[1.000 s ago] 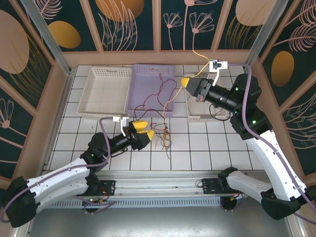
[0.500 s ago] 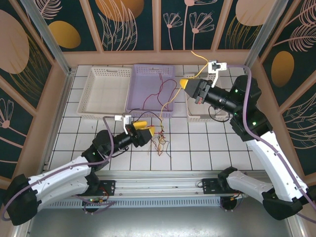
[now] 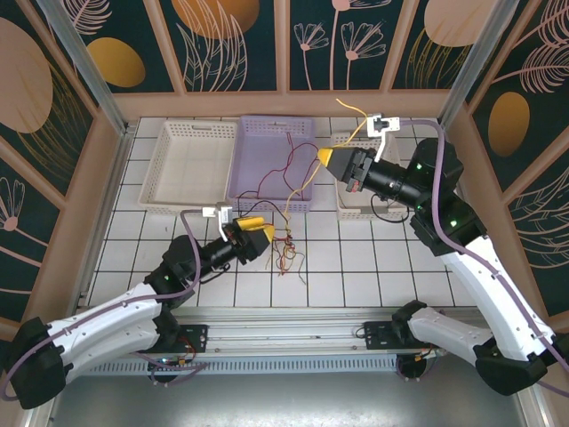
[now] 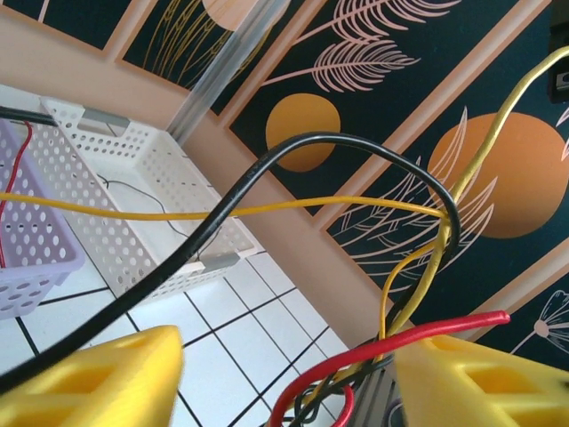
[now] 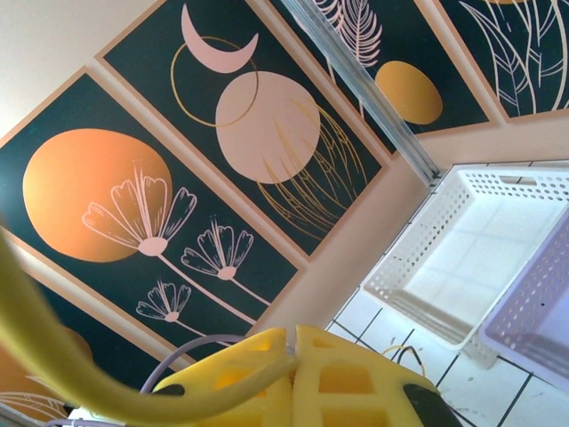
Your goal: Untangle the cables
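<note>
Left pincer (image 3: 264,233): jaws partly apart, well above the table (image 3: 356,258); red, black and yellow cables (image 3: 286,247) pass between the fingers (image 4: 98,374), apparently ungripped.
Right pincer (image 3: 324,157): clamped on a yellow cable (image 4: 468,169), held high.
Cables: tangled, hanging in the air beside the left pincer; red strands reach into the purple basket (image 3: 267,120).

White tiled floor (image 3: 373,258), dark teal wall panels (image 3: 151,44) — orange discs, pink flowers
</note>
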Controlling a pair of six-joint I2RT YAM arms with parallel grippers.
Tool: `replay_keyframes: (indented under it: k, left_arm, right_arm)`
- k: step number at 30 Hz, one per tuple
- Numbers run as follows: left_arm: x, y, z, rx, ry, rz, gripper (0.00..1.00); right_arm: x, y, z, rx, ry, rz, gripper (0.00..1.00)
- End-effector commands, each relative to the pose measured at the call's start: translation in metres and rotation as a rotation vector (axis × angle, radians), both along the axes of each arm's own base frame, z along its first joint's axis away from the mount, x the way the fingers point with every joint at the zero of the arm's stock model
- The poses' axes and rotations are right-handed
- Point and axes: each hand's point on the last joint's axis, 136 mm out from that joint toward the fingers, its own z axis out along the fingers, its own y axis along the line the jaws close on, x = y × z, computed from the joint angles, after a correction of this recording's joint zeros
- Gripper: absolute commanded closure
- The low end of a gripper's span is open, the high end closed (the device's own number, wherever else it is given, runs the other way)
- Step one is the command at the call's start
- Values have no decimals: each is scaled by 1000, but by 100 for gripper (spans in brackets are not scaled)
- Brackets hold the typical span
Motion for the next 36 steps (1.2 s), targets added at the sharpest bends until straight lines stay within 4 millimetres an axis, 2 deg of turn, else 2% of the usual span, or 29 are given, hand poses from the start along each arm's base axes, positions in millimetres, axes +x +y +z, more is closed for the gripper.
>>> replay_keyframes:
  k: [1, 7, 10, 11, 15, 21, 24, 28, 31, 36]
  left_arm:
    - [-1, -1, 16, -24, -42, -3, 52]
    - [0, 2, 17, -18, -48, 12, 74]
    - [0, 5, 19, -12, -51, 24, 91]
    - [0, 7, 21, -11, -53, 31, 99]
    - [-2, 17, 31, -4, -65, 60, 100]
    - [-8, 43, 50, 15, -67, 137, 100]
    - [-12, 58, 66, 19, -75, 178, 100]
    - [-15, 81, 82, 58, -84, 250, 100]
    - [-18, 97, 93, 96, -93, 300, 100]
    - [-21, 122, 107, 160, -102, 383, 100]
  right_arm:
    - [-7, -2, 15, 28, -67, 0, 100]
    - [-7, -1, 13, 23, -63, -5, 100]
    - [-4, -4, 8, 12, -60, -29, 100]
    - [-2, -5, 6, 5, -58, -42, 100]
    - [13, -14, -14, -42, -40, -138, 100]
    - [44, -45, -70, -145, 49, -357, 100]
    - [65, -77, -101, -177, 122, -494, 100]
    - [81, -116, -143, -199, 229, -635, 100]
    - [86, -140, -167, -192, 296, -704, 100]
    - [86, -173, -191, -187, 367, -802, 100]
